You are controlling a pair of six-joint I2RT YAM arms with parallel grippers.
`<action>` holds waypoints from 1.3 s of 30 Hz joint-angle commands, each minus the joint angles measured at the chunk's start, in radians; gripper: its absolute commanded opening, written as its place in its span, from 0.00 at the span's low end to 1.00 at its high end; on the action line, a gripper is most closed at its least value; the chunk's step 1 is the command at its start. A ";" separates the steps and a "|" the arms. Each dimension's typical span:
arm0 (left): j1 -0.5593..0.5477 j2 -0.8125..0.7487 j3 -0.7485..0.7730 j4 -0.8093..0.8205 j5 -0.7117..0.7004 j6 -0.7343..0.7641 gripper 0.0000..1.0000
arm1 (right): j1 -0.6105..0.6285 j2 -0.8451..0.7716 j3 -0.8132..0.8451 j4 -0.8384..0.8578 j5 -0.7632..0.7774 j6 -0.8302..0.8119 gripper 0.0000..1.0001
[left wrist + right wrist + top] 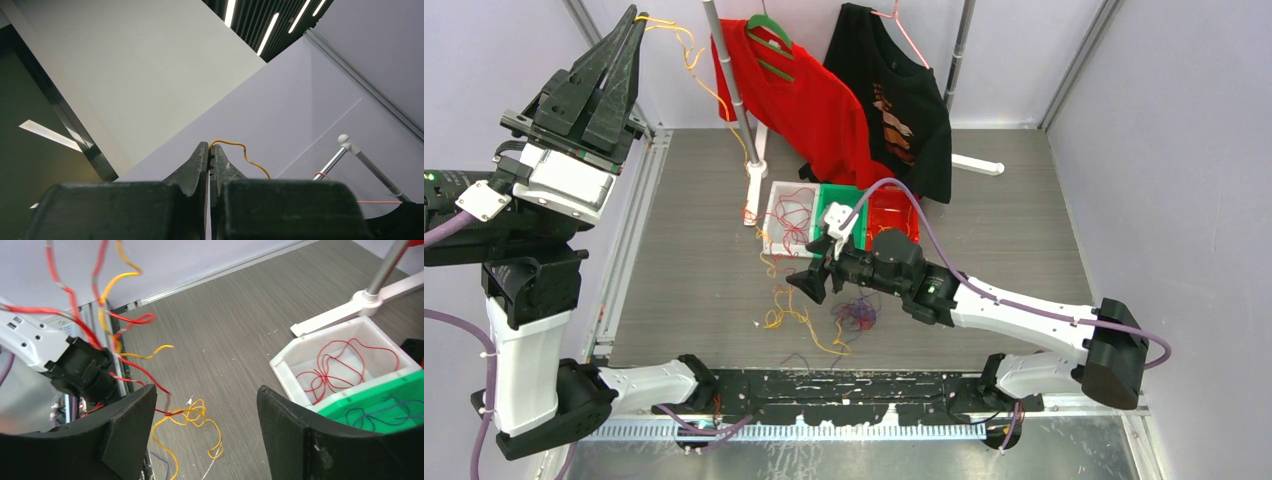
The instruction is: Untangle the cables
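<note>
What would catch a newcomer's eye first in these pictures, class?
The left pincer, raised high at far left, is shut on a thin yellow-orange cable that trails down toward the grey table. At the back hang a red T-shirt and a black T-shirt; before them the open right pincer hovers over a loose tangle of red, yellow and purple cables.

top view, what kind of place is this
Probably a robot lab test cell: panel walls enclose a grey table, two arms are bolted at its edge, with sorting bins and a clothes rack as props.
</note>
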 commanded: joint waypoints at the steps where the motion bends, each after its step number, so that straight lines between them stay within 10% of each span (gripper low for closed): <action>1: 0.003 0.002 0.019 0.018 0.006 0.011 0.00 | -0.005 0.029 0.083 0.039 -0.147 0.010 0.76; 7: 0.004 0.003 0.014 0.018 0.006 0.013 0.00 | -0.006 0.069 0.095 0.078 -0.102 0.055 0.54; 13: 0.003 0.001 0.018 0.019 0.003 0.041 0.00 | -0.014 0.062 0.052 0.099 0.004 0.102 0.02; 39: 0.003 0.154 0.238 0.303 -0.096 0.380 0.00 | -0.070 -0.098 -0.409 -0.256 0.481 0.384 0.01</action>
